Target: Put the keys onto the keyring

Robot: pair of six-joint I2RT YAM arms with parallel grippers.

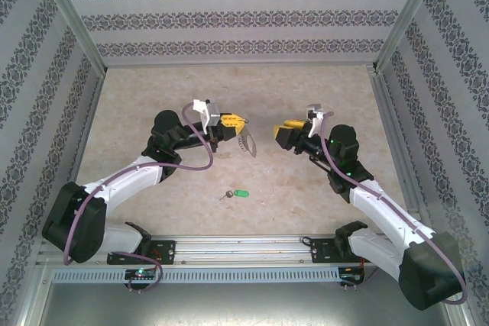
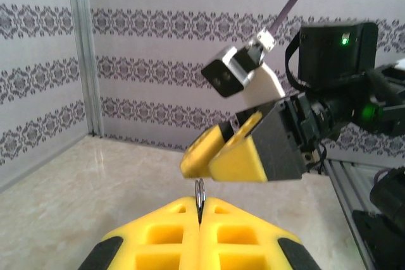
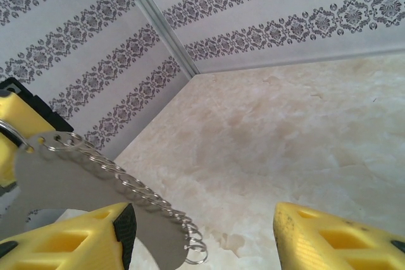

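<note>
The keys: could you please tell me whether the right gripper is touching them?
Apart. The top external view shows the keys lying on the table, with a wide stretch of bare tabletop between them and the right gripper.

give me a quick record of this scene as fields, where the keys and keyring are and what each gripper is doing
left gripper: shut on the keyring, raised above the table
keyring: hangs from the left gripper, row of small rings along one edge
right gripper: open, empty, facing the keyring, with a gap between them in the top view
keys: silver key with green tag, lying on the table nearer the arm bases, apart from both grippers
task state: keys not yet on the keyring
</note>
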